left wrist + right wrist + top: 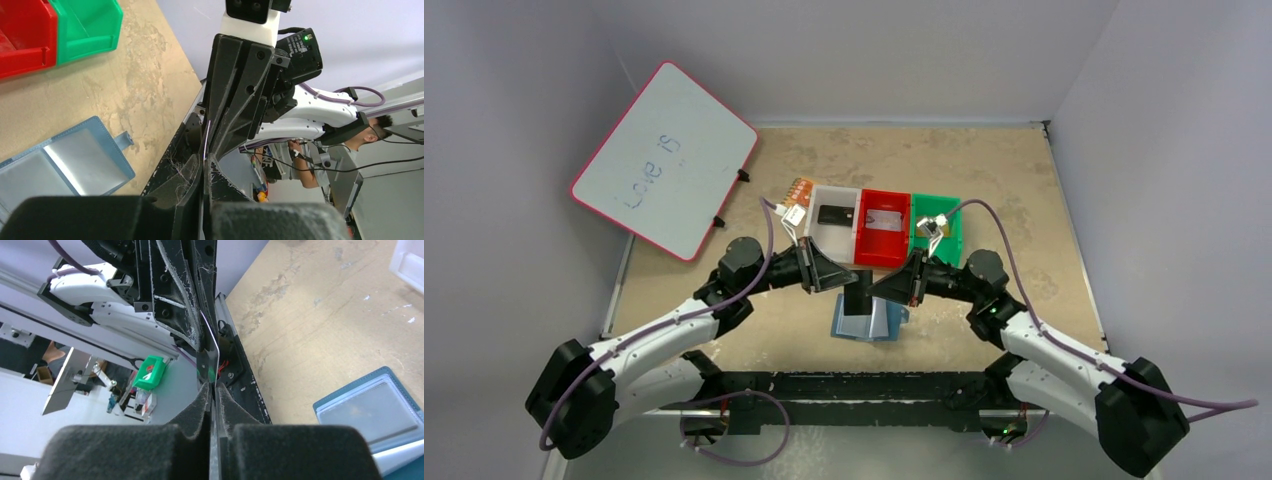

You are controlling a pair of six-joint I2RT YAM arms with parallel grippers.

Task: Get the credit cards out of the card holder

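A black credit card (pixel 858 294) hangs upright over the open blue card holder (pixel 869 322), which lies flat on the table. My left gripper (pixel 842 284) is shut on the card's left edge and my right gripper (pixel 880 288) is shut on its right edge, nose to nose. In the left wrist view the card's thin edge (pixel 207 137) runs out from my shut left gripper (pixel 205 160) into the other arm's fingers. The right wrist view shows the same edge (pixel 215 345) leaving my shut right gripper (pixel 212 386). The card holder's clear pockets (pixel 60 160) (pixel 370 410) look empty.
Behind the grippers stands a row of bins: a white bin (pixel 820 236) with a black card (pixel 835 214), a red bin (pixel 882 250) with a silver card (pixel 884 226), and a green bin (pixel 950 250). An orange patterned square (pixel 798 190) and a whiteboard (pixel 664 160) lie at the back left.
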